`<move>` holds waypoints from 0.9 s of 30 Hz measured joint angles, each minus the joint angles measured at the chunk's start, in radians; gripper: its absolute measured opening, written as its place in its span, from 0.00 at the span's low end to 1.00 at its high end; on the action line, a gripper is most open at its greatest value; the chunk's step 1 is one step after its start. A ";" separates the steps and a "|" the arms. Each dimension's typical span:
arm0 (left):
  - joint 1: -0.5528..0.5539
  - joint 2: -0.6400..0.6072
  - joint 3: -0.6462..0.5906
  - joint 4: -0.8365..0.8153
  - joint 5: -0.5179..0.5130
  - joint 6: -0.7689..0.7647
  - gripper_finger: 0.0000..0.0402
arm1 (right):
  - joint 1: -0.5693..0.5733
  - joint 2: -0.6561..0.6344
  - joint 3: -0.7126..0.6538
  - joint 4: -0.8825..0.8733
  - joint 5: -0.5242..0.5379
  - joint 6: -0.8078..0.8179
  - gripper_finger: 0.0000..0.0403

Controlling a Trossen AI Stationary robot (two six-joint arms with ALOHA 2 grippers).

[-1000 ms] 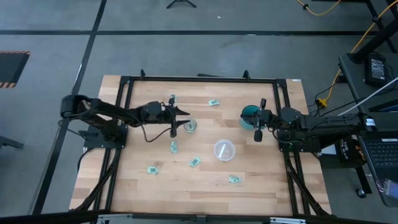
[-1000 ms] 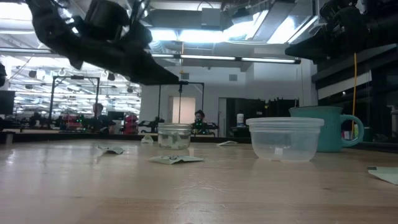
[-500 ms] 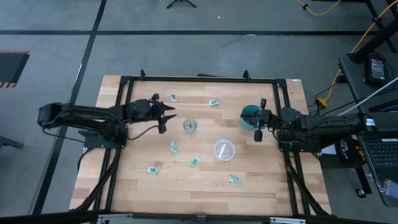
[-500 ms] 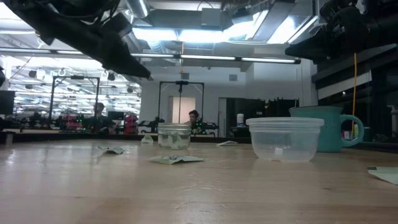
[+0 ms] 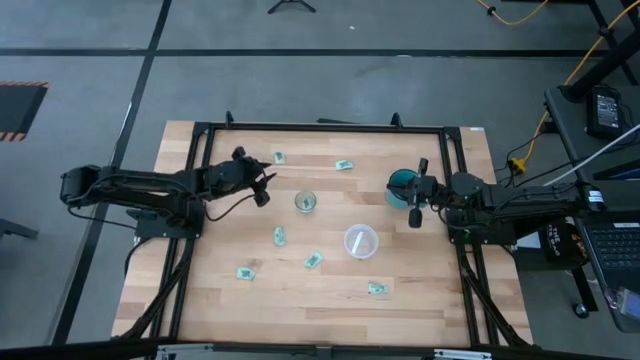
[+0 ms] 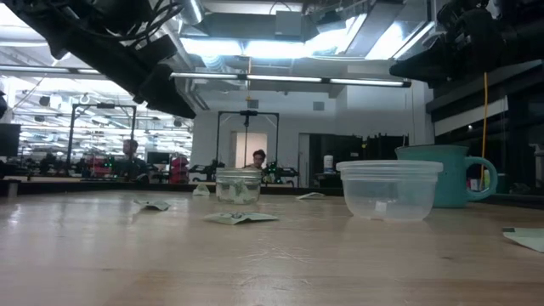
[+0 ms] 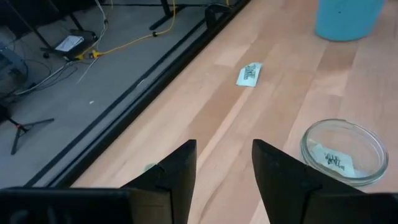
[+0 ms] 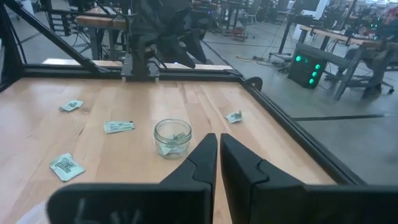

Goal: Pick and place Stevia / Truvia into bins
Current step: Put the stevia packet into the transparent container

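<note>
Above the far left of the wooden desk (image 5: 430,290), the left gripper (image 5: 262,186) hovers with empty fingers (image 7: 177,171) narrowly parted, near a light, limp green-and-white sweetener packet (image 5: 279,158), probably best pinched across its flat middle.

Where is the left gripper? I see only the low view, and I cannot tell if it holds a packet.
Observer: The left gripper is open and empty in its wrist view.
Operator: Is it above the jar?
Observer: No. In the high view it is beside the jar, on the left arm's side.
Operator: Is the jar empty?
Observer: No, one packet lies inside.
Operator: How many remain on the table?
Observer: Six; the nearest loose packet lies toward the far edge.
</note>
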 joint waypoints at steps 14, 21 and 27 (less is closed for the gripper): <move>0.176 0.075 0.134 -0.179 0.211 0.086 0.41 | 0.000 0.000 0.000 0.036 0.001 -0.013 0.06; 0.299 0.248 0.194 -0.191 0.309 0.195 0.41 | 0.000 0.000 0.005 0.056 0.001 -0.033 0.06; 0.386 0.405 0.323 -0.281 0.347 0.303 0.41 | 0.000 0.000 0.026 0.056 0.001 -0.039 0.06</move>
